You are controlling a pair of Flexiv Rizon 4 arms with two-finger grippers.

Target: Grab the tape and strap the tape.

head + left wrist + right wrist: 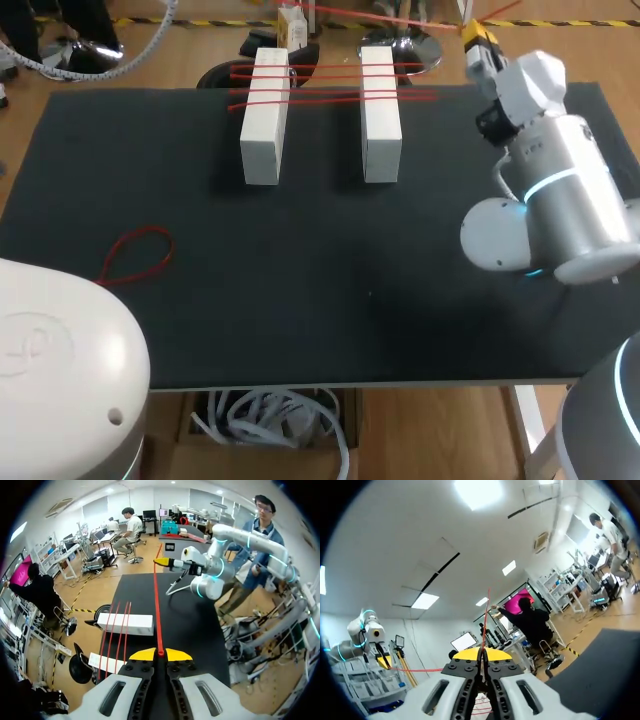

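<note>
Tape [156, 605] stretches taut between left claw [160, 653] and right claw [483, 652], both clenched on it. Two blocks [265, 120], upper middle of the frame, lie crosswise beside it.

Two white blocks [264, 130] (red tape [330, 85] stretched across both) — loose loop [168, 248] on mat [330, 300]

A black-topped table [300, 330] stands on a light wooden floor [170, 65] beneath bright ceiling panels [480, 492].
</note>
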